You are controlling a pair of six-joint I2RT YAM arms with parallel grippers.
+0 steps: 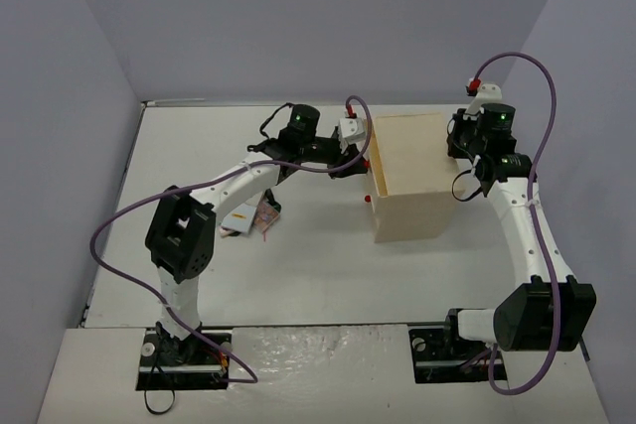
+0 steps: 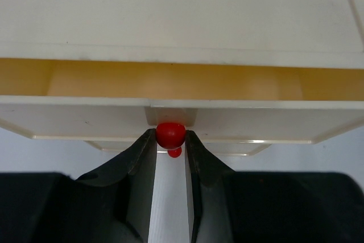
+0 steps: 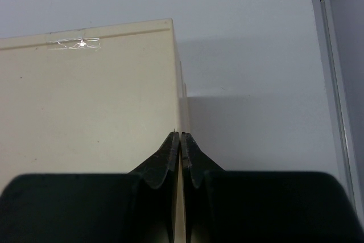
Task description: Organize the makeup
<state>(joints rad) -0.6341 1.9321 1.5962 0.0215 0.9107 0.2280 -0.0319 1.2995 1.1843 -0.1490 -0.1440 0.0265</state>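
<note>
both arms same build. left arm (image 1: 243,178) and right arm (image 1: 525,235): white links, bulky black joint housings (image 1: 181,235), black base plates (image 1: 184,362). green status LED (image 1: 297,119) lit on each wrist housing, second LED on the right forearm (image 1: 514,160). purple cable (image 1: 96,235) loops loose off the left arm; right cable (image 1: 550,96) is the same purple, with a red connector (image 1: 474,85) at its top end. white block (image 1: 351,129) at the left wrist, probably a camera mount, too small to be sure. left gripper (image 2: 170,134): fingers (image 2: 138,166) dark, glossy, tapered, matte black body behind. right gripper (image 3: 179,135) identical.
</note>
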